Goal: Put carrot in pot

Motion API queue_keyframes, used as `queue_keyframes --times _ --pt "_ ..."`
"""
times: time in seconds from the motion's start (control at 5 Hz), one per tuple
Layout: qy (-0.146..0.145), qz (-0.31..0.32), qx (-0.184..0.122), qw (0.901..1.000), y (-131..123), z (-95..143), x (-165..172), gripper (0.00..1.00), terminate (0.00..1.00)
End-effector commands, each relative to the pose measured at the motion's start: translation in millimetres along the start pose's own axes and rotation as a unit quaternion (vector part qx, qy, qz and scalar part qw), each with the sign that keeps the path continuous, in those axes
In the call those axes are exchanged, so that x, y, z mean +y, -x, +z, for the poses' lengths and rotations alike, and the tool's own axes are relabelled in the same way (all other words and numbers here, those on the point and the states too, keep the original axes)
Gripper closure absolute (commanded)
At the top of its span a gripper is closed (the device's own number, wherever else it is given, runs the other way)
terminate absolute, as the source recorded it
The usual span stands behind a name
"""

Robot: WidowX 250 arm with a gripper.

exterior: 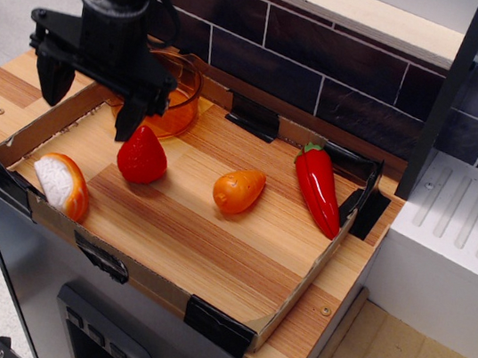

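The pincer [92, 96] is held wide open, empty, above the worktop's [212, 238] far left; the carrot [238, 191] is seen mid-worktop, well apart from the pot [175, 97].

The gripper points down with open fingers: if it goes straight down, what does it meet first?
Probably the bare wooden tray floor between its fingers. The gripper hangs left of the strawberry, which its right finger might graze; depth is unclear.

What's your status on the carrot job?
Gripper open, empty, raised near pot. Carrot untouched mid-tray, lying apart from pot. Strawberry sits between gripper and carrot.
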State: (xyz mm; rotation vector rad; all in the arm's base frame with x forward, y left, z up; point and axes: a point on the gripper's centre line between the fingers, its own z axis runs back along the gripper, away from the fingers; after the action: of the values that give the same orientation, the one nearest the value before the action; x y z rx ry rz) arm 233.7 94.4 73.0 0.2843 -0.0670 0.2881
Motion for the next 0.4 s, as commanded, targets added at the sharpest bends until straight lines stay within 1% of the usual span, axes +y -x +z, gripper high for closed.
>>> queue_keyframes --times 0.0,0.2 --pt "0.053 -0.020 0.029 0.9980 -15.0 36.0 -41.4 0.00 0.00" --pt "0.071 -0.037 0.019 0.9966 -20.3 42.2 -66.4 0.00 0.00"
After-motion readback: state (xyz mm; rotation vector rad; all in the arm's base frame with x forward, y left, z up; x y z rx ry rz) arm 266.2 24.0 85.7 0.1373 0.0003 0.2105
